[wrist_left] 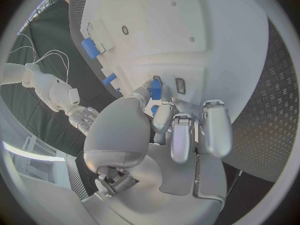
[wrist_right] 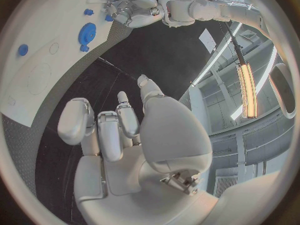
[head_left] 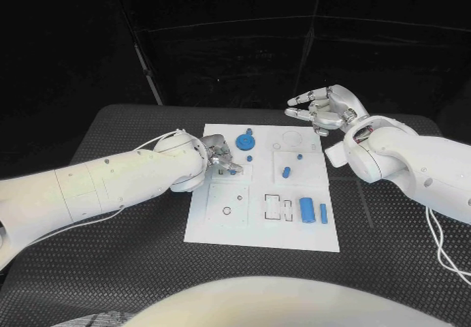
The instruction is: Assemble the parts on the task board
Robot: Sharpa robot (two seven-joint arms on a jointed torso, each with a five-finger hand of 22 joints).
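The white task board point(head_left: 221, 225) lies in the middle of the black table. My left hand point(head_left: 218, 158) is low over its left half and pinches a small blue part point(wrist_left: 155, 90) between thumb and a finger, right at a square recess point(wrist_left: 180, 85). A blue gear point(head_left: 246, 142) sits just beyond that hand, with a small blue peg point(head_left: 251, 158) beside it. Another blue piece point(head_left: 286, 172) stands mid-board. A blue cylinder point(head_left: 307, 210) and a thin blue bar point(head_left: 323, 213) lie at the near right. My right hand point(head_left: 324, 109) hovers past the board's far right corner, fingers apart and empty.
Outlined slots point(head_left: 278, 206) and round holes point(head_left: 226, 210) mark the board's near half. The right forearm point(head_left: 402, 167) hangs over the table to the right of the board. The right wrist view shows the gear point(wrist_right: 87, 33) and my left hand point(wrist_right: 134, 7) beyond it.
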